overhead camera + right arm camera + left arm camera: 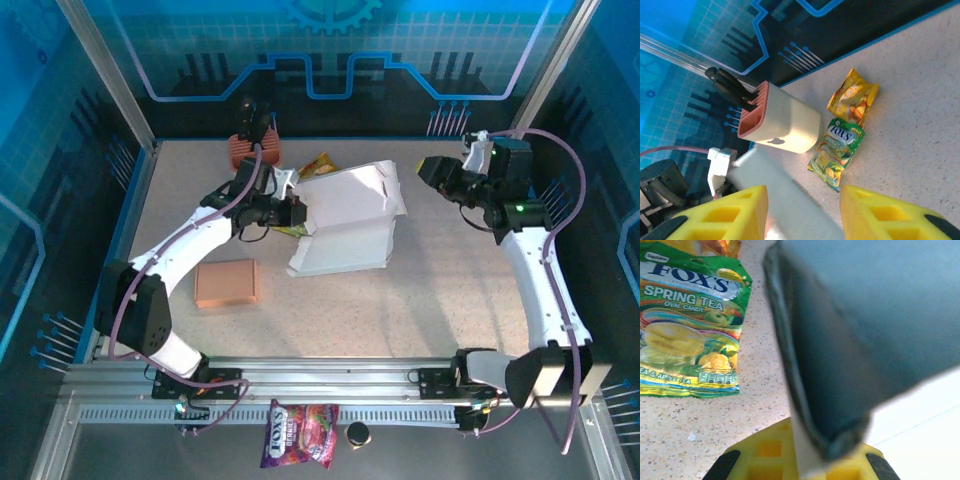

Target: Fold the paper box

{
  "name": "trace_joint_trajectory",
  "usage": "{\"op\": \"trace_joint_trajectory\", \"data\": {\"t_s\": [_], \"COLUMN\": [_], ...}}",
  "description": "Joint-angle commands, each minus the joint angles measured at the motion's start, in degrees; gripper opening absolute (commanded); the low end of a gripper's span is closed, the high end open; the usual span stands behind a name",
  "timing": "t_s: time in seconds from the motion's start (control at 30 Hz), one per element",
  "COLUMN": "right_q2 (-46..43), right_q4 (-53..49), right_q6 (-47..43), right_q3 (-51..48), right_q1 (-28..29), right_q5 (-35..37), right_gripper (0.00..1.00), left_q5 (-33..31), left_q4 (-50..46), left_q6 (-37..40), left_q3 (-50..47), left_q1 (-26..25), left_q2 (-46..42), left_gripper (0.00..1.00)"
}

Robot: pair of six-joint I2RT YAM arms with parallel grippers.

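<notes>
paper box (345, 225): white matt card | tabletop (430, 300): speckled, matt, stone-look | candy bag (687, 325): glossy printed plastic film | knife block (782, 122): smooth plastic | rails (330, 380) at tabletop's near edge: brushed, ribbed metal

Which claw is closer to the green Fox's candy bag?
Left. The left claw sits right beside the green Fox's candy bag, shut on the white paper box; the right claw is across the box, to its right.

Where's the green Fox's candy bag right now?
Green candy bag lies just left of the paper box in the left wrist view; the right wrist view shows it beside the yellow snack bag, near the knife block.
</notes>
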Motion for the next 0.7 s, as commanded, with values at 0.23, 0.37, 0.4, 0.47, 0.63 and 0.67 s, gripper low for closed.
{"op": "trace_joint_trajectory", "data": {"t_s": [0.23, 0.37, 0.4, 0.47, 0.63, 0.67], "right_q2": [3.32, 3.20, 3.19, 3.17, 2.96, 2.83], "right_q4": [22.91, 26.74, 27.08, 27.05, 23.89, 23.98], "right_q6": [7.84, 10.08, 10.26, 9.89, 6.97, 6.94], "right_q3": [-5.80, -6.95, -7.06, -7.28, -7.66, -7.82], "right_q1": [-0.43, 0.14, 0.42, 0.98, 1.74, 1.84], "right_q5": [-22.97, -24.91, -25.23, -25.81, -25.86, -25.87], "right_gripper": [0.42, 0.42, 0.42, 0.40, 0.37, 0.37], "left_q5": [14.87, 15.12, 15.21, 15.32, 15.58, 15.63], "left_q4": [-3.89, -4.26, -4.36, -4.50, -4.81, -4.86], "left_q6": [3.73, 3.68, 3.67, 3.68, 3.59, 3.52], "left_q3": [4.24, 4.33, 4.47, 4.76, 5.26, 5.32], "left_q1": [3.18, 3.46, 3.53, 3.61, 3.62, 3.62], "left_q2": [2.23, 2.65, 2.77, 2.90, 3.27, 3.27], "left_gripper": [0.00, 0.00, 0.00, 0.00, 0.00, 0.00]}}
